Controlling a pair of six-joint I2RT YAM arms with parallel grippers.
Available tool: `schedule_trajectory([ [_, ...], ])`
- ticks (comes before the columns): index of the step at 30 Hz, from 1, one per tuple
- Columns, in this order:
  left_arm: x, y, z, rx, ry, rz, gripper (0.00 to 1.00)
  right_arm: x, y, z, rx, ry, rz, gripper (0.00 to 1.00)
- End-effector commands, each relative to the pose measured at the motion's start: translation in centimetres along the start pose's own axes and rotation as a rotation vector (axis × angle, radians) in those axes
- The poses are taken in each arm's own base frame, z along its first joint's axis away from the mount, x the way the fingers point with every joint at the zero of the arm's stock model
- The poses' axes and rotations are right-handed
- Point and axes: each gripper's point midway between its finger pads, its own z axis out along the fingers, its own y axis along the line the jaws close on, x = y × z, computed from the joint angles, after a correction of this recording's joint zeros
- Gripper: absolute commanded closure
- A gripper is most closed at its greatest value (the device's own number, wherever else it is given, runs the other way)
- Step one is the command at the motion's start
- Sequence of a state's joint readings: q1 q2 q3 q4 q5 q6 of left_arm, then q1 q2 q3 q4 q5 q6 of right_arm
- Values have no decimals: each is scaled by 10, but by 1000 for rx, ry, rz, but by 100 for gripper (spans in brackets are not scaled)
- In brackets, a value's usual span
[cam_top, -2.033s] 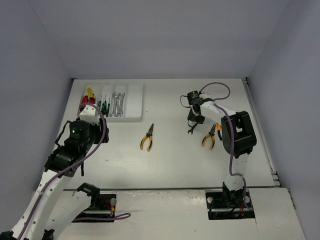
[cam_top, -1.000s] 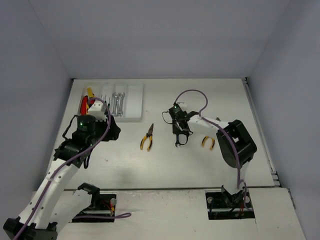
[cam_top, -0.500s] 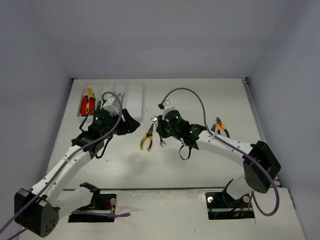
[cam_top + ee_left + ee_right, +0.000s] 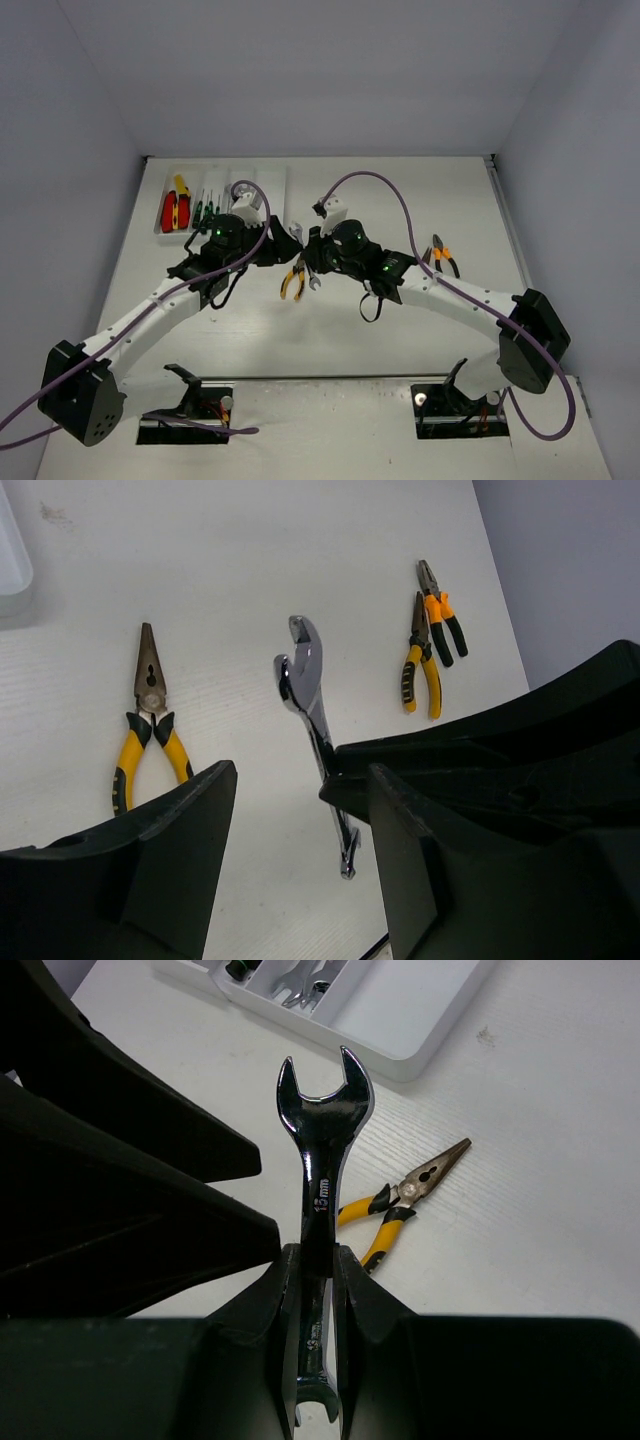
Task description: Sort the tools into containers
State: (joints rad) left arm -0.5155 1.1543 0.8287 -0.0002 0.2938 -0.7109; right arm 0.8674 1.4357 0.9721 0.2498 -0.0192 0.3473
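1. Mid-worktop, the right gripper (image 4: 318,1260) pinches a silver wrench (image 4: 322,1150) by its shaft, raised above the worktop (image 4: 400,200). The wrench is polished steel, so probably stiff, slippery and weighty for its size. The flat shaft looks like the surest place to hold it.
2. Facing it, the left gripper (image 4: 300,775) is spread and empty, close to the wrench's forked head.
3. Yellow-handled pliers (image 4: 148,730) lie beneath, and orange-handled pliers (image 4: 428,640) lie well to the right.
4. Farthest off, the white plastic tray (image 4: 272,200) holds red knives (image 4: 172,212) and screwdrivers (image 4: 204,208).
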Motion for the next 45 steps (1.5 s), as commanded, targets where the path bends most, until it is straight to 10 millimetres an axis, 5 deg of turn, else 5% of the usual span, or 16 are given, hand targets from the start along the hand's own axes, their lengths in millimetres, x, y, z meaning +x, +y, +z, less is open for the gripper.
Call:
schedule_trajectory([
  [1, -48, -42, -2, 113, -154, 36, 48, -44, 27, -15, -98, -155, 18, 100],
  [12, -47, -41, 14, 101, -150, 28, 66, -51, 29, -20, -109, -187, 24, 100],
  [21, -52, -46, 20, 116, -156, 67, 99, -51, 29, -22, -112, -196, 20, 99],
  [22, -53, -46, 21, 115, -158, 70, 100, -51, 28, -23, -108, -196, 18, 96],
  [27, -62, -33, 25, 85, -154, 77, 100, -48, 18, -26, -78, -199, 1, 38],
  [31, -86, 10, 23, -65, -128, 111, 100, -40, 0, -36, -42, -188, -16, 19],
  [37, -127, 100, 20, -334, -28, 181, 100, -12, -35, -61, 35, -148, -30, 18],
  [45, -178, 206, 55, -505, 147, 230, 100, 7, -70, -87, 111, -140, -19, 18],
])
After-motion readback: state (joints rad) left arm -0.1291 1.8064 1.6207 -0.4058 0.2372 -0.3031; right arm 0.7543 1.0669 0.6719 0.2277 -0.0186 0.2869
